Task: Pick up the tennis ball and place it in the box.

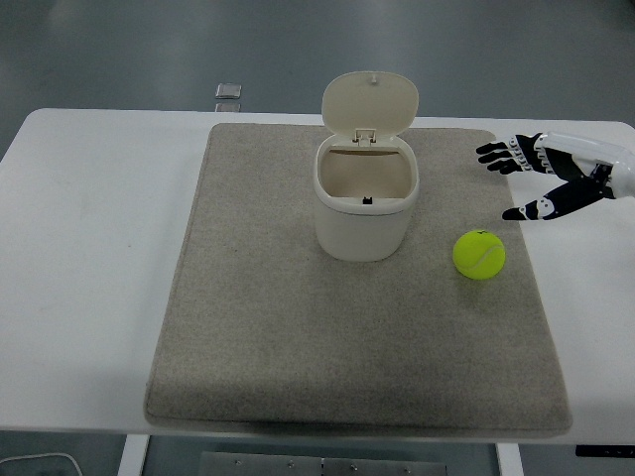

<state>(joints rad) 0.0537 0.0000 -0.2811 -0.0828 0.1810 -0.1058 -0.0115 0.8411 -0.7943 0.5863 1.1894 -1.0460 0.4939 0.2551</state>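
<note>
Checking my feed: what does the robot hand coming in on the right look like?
The right robot hand has five slim black fingers with pale, whitish bands at the joints. The back of the hand and the wrist behind it carry a white shell over black parts. No cables or printed markings are visible. The left arm is out of view.
</note>
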